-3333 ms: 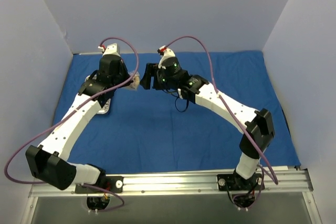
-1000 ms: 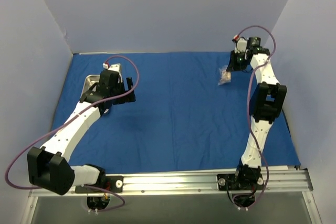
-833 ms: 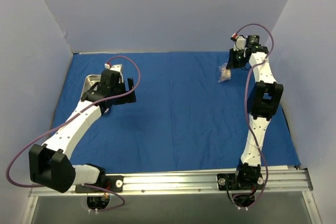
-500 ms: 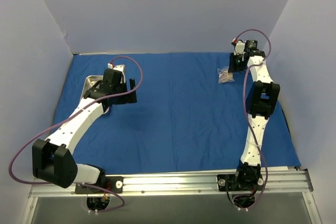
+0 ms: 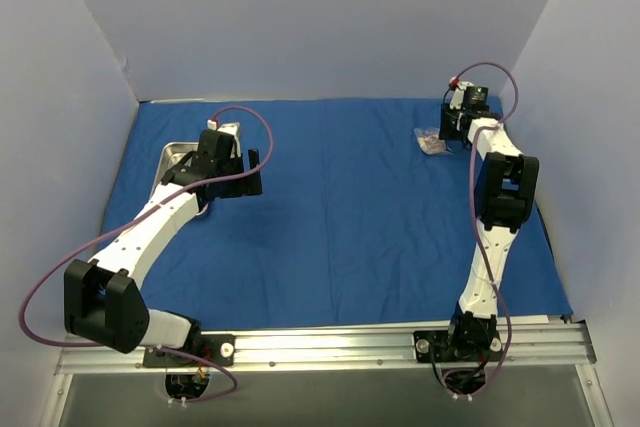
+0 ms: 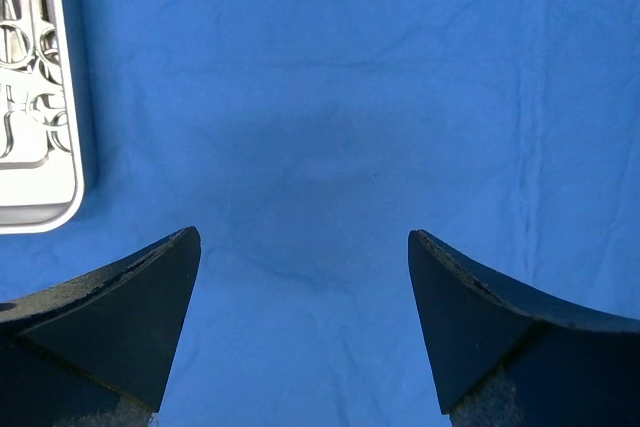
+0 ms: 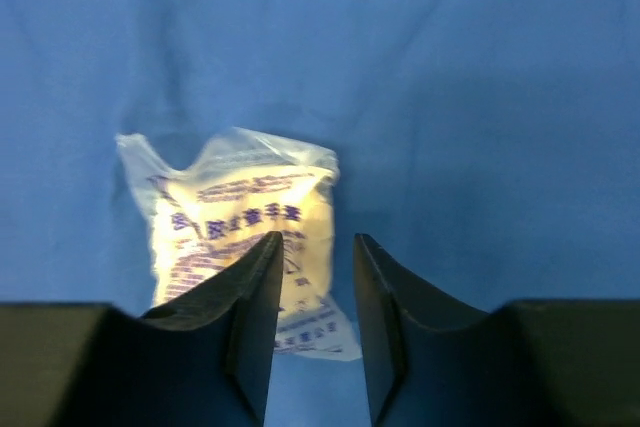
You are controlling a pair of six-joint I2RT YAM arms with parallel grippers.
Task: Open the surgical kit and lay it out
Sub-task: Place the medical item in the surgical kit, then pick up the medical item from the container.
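The blue cloth [image 5: 340, 217] lies spread flat over the surface. At its far right edge sits a small clear packet [image 7: 235, 222], and the right gripper [image 7: 317, 239] hangs just over it with its jaws parted only narrowly. The packet looks to be lying on the cloth rather than pinched, though its right edge shows in the gap between the jaws, so I cannot rule out a light touch.

The left gripper [image 6: 303, 237] is spread wide and holds nothing, over bare cloth in the left half. The steel tray [image 6: 40, 219] lies just to its left, towards the far left corner, with its long side running roughly near to far. The scissor-handled clamps [image 6: 30, 57] are inside it.

The tray's contents look like what remains to be laid out. The left arm is much the nearer one, and a short sideways shift to the left would bring it over them.
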